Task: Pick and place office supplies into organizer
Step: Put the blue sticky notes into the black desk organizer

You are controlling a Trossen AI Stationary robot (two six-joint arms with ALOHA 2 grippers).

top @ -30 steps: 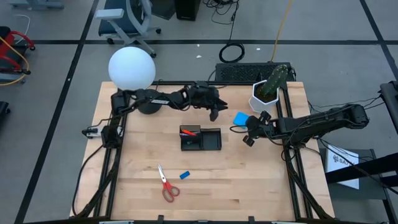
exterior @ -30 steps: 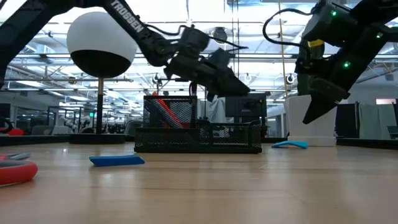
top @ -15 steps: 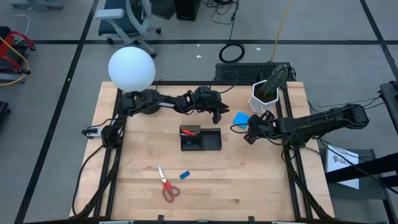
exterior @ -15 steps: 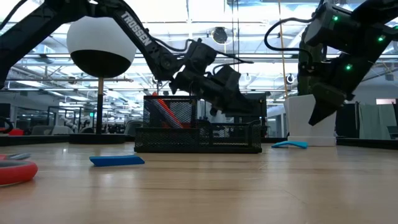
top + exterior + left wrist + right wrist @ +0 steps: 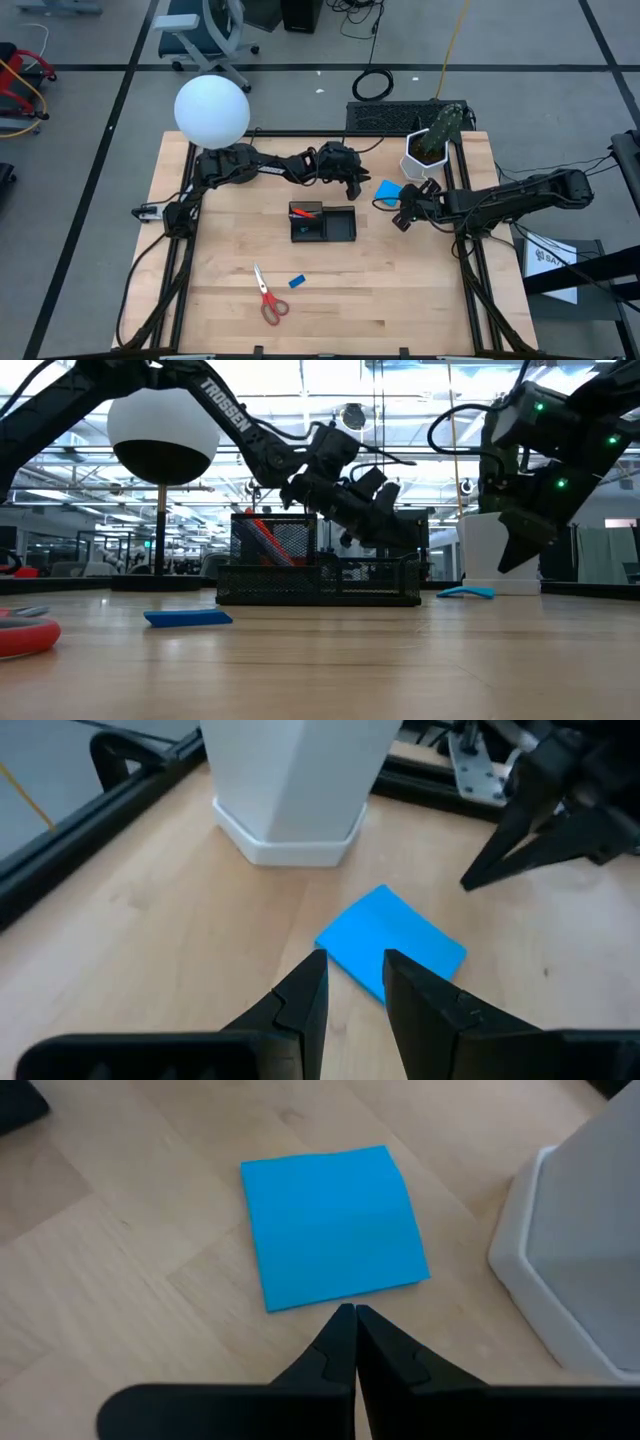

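The blue note pad (image 5: pixel 388 190) lies flat on the wooden table, between my two grippers and next to the white cactus pot (image 5: pixel 420 160). My left gripper (image 5: pixel 352 968) hangs open well above the table, short of the pad, on the side toward the organizer, and touches nothing. My right gripper (image 5: pixel 352 1322) is shut and hovers just off the pad's (image 5: pixel 335 1225) opposite edge. The black organizer (image 5: pixel 322 222) stands mid-table with red and blue pens (image 5: pixel 262 530) in its tall compartment. The red-handled scissors (image 5: pixel 268 297) and the small blue eraser (image 5: pixel 296 282) lie toward the near edge.
The white globe lamp (image 5: pixel 212 110) stands on its black base at the far left, beside the left arm. The cactus pot (image 5: pixel 290 780) stands close behind the pad. Bare wood shows around the scissors and on the organizer's right.
My left gripper has sunk and reached toward the note pad, tipping a little further downward; its finger gap stays the same. The pad, the organizer and the other supplies have kept their places.
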